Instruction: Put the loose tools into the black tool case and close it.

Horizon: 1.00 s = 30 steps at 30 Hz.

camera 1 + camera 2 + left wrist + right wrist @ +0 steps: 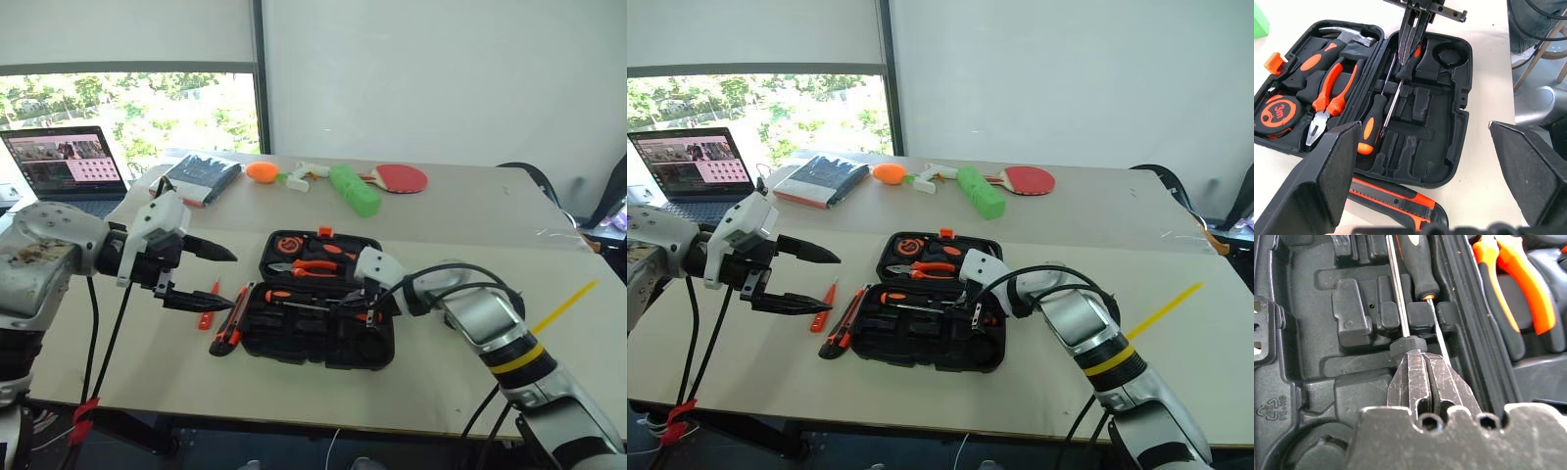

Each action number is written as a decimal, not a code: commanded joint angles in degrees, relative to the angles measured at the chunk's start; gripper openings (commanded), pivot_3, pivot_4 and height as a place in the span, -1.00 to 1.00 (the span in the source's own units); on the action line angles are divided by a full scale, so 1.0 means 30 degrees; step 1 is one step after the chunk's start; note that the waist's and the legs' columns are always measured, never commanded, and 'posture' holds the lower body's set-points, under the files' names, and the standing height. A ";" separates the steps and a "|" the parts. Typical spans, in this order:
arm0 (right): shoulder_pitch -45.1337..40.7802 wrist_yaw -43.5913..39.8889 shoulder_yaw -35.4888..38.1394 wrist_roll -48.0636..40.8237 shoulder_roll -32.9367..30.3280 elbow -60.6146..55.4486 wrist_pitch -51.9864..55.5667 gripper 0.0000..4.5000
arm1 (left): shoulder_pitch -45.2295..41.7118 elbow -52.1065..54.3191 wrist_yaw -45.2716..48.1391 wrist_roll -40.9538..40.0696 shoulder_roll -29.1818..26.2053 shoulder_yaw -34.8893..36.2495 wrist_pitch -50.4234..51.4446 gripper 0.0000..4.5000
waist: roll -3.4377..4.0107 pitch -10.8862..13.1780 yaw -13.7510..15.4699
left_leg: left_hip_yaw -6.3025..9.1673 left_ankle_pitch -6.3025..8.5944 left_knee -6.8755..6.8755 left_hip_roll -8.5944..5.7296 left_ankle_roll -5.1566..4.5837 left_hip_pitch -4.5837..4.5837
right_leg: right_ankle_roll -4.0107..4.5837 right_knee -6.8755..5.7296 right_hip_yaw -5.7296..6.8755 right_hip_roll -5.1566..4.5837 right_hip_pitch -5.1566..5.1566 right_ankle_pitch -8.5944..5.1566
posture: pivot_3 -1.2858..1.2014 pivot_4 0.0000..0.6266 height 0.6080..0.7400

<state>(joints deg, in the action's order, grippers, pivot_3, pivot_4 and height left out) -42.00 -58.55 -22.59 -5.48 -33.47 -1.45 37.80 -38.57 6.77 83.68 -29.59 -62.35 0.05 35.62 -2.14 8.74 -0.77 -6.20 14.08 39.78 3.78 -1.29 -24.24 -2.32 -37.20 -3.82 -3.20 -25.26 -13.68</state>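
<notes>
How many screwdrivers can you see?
3: two screwdrivers lying inside the tool case, and a red screwdriver on the table left of it. More may be hidden.

Head stereo pair looks forward and down from above the near table [441,392] edge, taking in the whole tabletop, back wall and window. Both eyes share nearly the same scene, the right eye view slightly offset sideways: open black tool case [323,338], laptop [69,166], table tennis paddle [400,178] in both. Left wrist view looks steeply down over the case from close range, between its own spread fingers [1327,186]; it shares the case, pliers [1327,105] and tape measure [1276,113] with the head views. Right wrist view sits very close inside the case, facing along its fingers [1425,382] at the moulded recesses and two screwdriver shafts [1398,289], overlapping the left wrist view there.
</notes>
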 commanded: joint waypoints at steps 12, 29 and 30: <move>0.0529 -0.0221 -0.1175 0.1114 0.1077 0.1000 -0.1087 -0.99 | -0.0367 0.0128 -0.0235 -0.0095 -0.0059 0.0381 -0.0030 1.00 | -0.0010 -0.0008 -0.0172 | -0.0001 -0.0007 -0.0001 0.0032 0.0011 0.0042 | 0.0026 -0.0016 -0.0001 0.0028 0.0024 0.0016 | 0.03 -0.52 0.94; 0.0834 -0.1159 0.8206 -0.7096 -0.1292 -0.6209 0.4004 -0.99 | 0.4354 0.0106 -0.2916 0.0054 -0.1117 0.3702 0.1238 1.00 | -0.0004 0.0009 -0.0037 | -0.0002 -0.0027 -0.0032 0.0036 0.0051 0.0074 | 0.0065 -0.0122 -0.0004 0.0025 -0.0006 -0.0007 | 0.03 -0.52 0.94; 0.1040 -0.1348 0.8599 -0.7602 -0.1742 -0.6507 0.4176 -0.99 | 0.5118 0.0282 -0.3227 -0.0021 -0.1228 0.4404 0.1516 1.00 | -0.0004 0.0009 -0.0032 | -0.0005 -0.0024 -0.0039 0.0035 0.0052 0.0065 | 0.0064 -0.0115 -0.0004 0.0018 -0.0016 -0.0008 | 0.03 -0.52 0.94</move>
<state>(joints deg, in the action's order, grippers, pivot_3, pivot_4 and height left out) -39.35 -61.37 -0.53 -24.26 -37.30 -17.61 48.46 -24.48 6.00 75.82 -29.23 -64.61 8.21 38.83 -2.16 8.77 -0.87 -6.22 14.01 39.66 3.89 -1.13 -24.05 -2.13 -37.53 -3.82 -3.15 -25.32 -13.70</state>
